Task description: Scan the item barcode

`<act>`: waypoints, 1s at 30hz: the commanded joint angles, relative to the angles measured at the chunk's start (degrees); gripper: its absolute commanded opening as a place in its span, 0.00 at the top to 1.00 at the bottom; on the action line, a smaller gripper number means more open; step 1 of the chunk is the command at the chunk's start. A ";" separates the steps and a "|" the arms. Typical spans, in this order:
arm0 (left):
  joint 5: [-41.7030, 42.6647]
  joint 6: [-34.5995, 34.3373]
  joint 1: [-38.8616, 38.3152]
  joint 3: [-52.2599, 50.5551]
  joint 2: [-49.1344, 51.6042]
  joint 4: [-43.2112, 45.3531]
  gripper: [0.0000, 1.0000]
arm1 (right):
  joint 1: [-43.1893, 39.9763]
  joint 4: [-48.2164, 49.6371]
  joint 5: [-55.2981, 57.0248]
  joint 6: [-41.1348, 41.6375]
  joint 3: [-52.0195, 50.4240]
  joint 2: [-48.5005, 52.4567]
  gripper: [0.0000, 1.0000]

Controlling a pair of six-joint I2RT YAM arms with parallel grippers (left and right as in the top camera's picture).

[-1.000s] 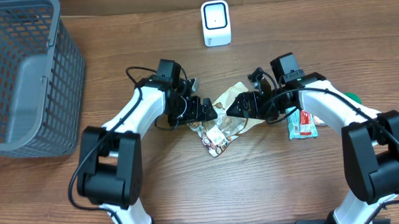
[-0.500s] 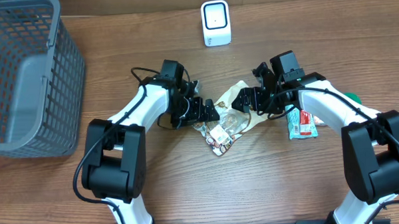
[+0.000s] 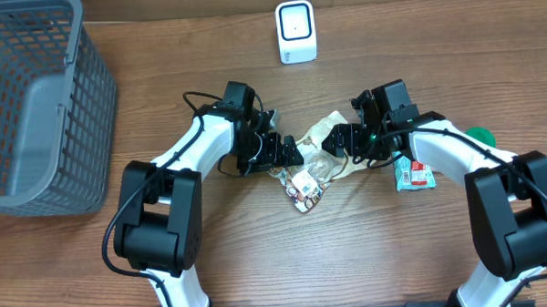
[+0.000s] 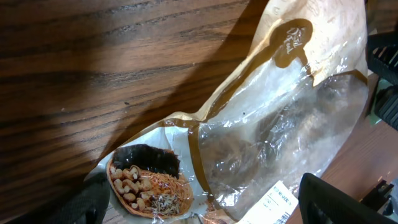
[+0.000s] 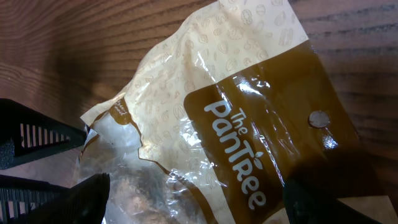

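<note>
Count: grey basket ×1; white scanner ×1; clear-and-tan snack bag ×1; small green-and-red packet ×1; green object, partly hidden, ×1. Robot arms ×2: left arm, right arm.

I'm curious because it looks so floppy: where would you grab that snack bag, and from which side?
On the snack bag, probably the brown header strip, approached from the right, where it points: it's thin and flat, while the clear middle bulges with food.
</note>
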 commanded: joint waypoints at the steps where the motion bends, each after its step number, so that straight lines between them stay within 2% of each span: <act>1: -2.78 -0.68 -0.63 -2.29 4.74 -0.20 0.11 | 1.09 -0.87 -1.57 1.27 -2.95 0.11 0.09; 9: -2.78 -0.81 -0.63 -2.29 4.74 -0.17 0.20 | 4.76 2.84 -4.39 8.37 -5.49 0.11 0.09; 17: -2.82 -0.79 -0.63 -2.29 4.74 -0.15 0.22 | 5.46 6.29 -13.88 8.57 -5.64 0.11 0.05; 23: -2.75 -0.79 -0.63 -2.29 4.74 -0.11 0.30 | 5.46 10.21 -22.53 8.48 -5.64 0.11 0.04; 30: 1.66 -0.42 -0.35 -2.19 4.72 -0.22 0.36 | 5.46 10.78 -23.21 8.33 -5.64 0.11 0.02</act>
